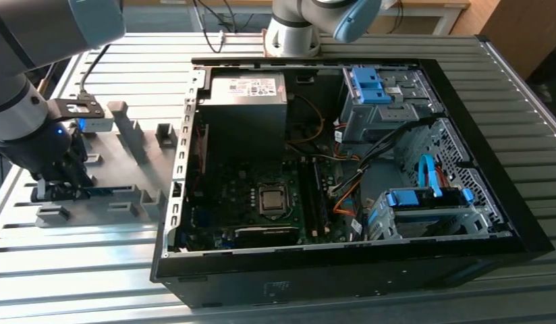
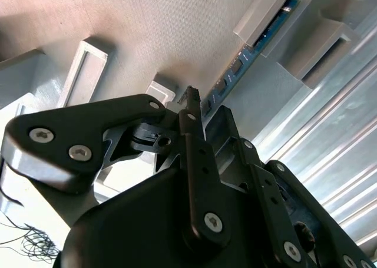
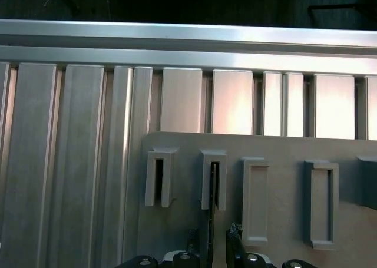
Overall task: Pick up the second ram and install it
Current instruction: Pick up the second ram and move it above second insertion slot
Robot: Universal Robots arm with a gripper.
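Noted gripper (image 3: 212, 240) low over the grey fixture plate (image 3: 283, 147) on the ribbed aluminium tabletop (image 3: 82, 162), off to the exterior view's left of the open computer case (image 1: 350, 277). Found fingers (image 3: 234, 237) apart, one on either side of the second ram (image 2: 235, 68), with a narrow gap on each side in the first wrist view. Logged ram as a blue strip with dark chips, standing on edge, its far end seated in a slotted fixture block (image 2: 274, 15).
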